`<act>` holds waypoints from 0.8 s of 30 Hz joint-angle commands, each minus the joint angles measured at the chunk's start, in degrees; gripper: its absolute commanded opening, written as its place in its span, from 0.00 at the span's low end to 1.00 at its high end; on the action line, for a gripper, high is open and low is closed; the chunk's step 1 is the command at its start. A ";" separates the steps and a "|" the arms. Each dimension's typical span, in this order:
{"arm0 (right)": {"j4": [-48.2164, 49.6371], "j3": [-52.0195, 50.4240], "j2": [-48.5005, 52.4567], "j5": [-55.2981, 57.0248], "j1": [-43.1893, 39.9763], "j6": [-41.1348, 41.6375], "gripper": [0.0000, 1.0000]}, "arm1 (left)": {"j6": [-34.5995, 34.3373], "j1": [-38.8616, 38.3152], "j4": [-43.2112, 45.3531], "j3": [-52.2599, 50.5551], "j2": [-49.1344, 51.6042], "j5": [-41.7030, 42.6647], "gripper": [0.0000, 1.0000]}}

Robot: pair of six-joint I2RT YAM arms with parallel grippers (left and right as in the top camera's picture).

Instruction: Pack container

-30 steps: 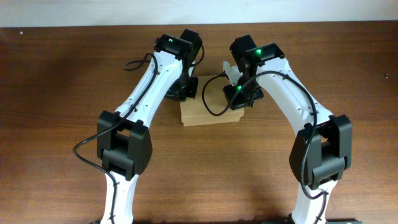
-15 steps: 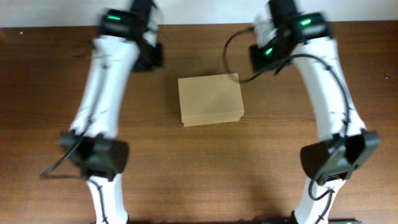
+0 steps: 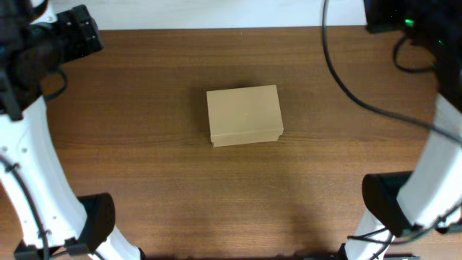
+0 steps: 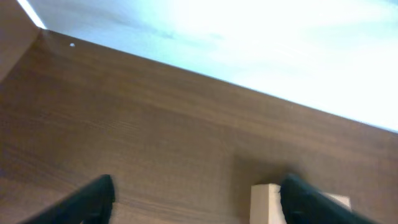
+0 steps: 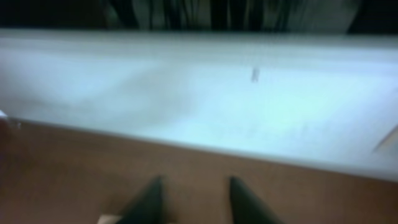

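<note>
on the table (image 3: 144,180) sits the closed container (image 3: 243,114); left claw (image 4: 198,186), right claw (image 5: 194,183) gape empty.

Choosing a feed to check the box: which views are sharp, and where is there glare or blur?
Overhead: evenly lit, the box sharp, only the arms at the frame edges soft. Left wrist: soft focus, upper half washed out white, a box corner barely in at the bottom. Right wrist: blurred throughout, a pale glare band across it, the right hand just dark smudges.

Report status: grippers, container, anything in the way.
Left gripper open, empty. Right gripper open, empty. Container lid shut, alone on table, neither gripper touching it. Nothing in the way.
</note>
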 commanded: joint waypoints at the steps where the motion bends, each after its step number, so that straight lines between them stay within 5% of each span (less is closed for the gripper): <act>1: 0.92 2.95 -2.51 0.31 -0.17 -0.31 0.54 | 0.44 0.96 0.44 0.81 -2.99 0.22 1.00; 2: 0.98 2.99 -3.21 0.33 -0.17 -0.33 1.00 | 0.44 1.01 0.39 0.81 -3.45 0.22 1.00; 24: -3.85 2.71 -5.95 0.31 -0.17 -0.33 0.99 | 0.42 0.98 -6.19 0.79 -4.33 0.24 1.00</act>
